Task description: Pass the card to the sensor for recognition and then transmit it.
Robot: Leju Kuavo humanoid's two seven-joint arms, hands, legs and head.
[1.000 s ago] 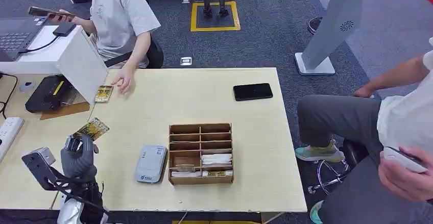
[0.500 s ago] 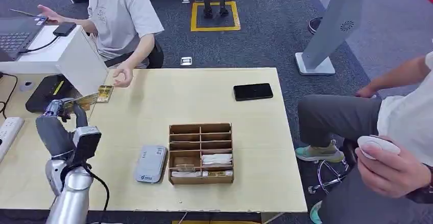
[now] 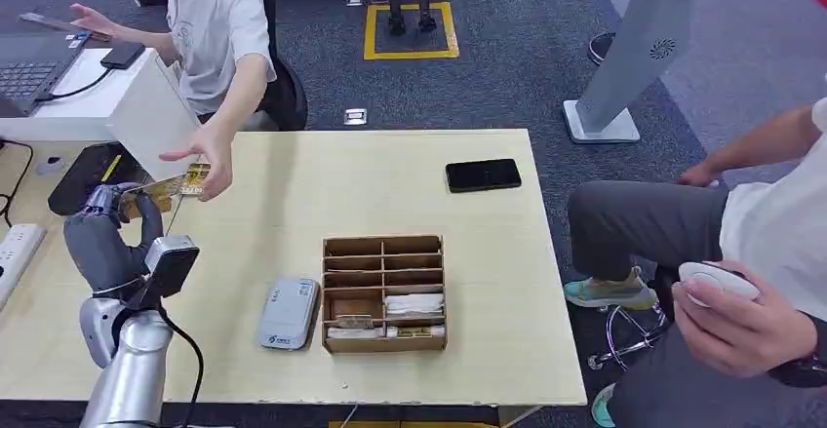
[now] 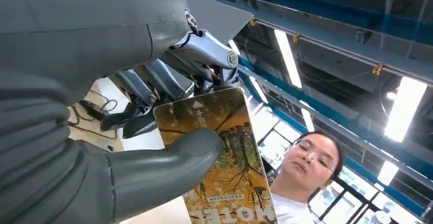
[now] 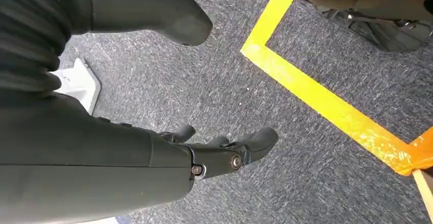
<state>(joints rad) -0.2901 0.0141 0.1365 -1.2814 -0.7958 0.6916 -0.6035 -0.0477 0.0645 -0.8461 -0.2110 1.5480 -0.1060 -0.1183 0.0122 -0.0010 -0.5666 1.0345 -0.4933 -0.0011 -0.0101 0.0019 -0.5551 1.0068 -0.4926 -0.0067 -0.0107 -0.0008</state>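
Nearest to me, my left hand (image 3: 109, 223) is raised at the bench's (image 3: 488, 350) left edge, pinching the card (image 3: 161, 187) between thumb and fingers; the left wrist view shows the thumb pressed across the card's (image 4: 224, 157) printed face, the fingers behind it. My right hand (image 5: 224, 155) hangs over the grey carpet by a yellow floor line, holding nothing, fingers loosely apart.

I judge I'm in the handover step. The card's far end points toward the person's hand (image 3: 207, 155) reaching across the corner of the bench, and the two are touching or just short of it; I cannot tell which. The grey card reader (image 3: 289, 312) lies flat on the bench nearer me, beside the wooden sorting box (image 3: 383, 292), and the card is well apart from it, so I take the scan as already done, though nothing here proves it.

What the next move calls for: hold steady until the person's fingers close on the card, then ease my thumb off without dragging it.

Further out, a white box (image 3: 146, 116) stands just beside the transfer point and a black device (image 3: 93, 176) lies under it, both crowding the reach. A black phone (image 3: 483, 175) sits at the far side. A second person (image 3: 751, 252) sits to the right, clear of my path.
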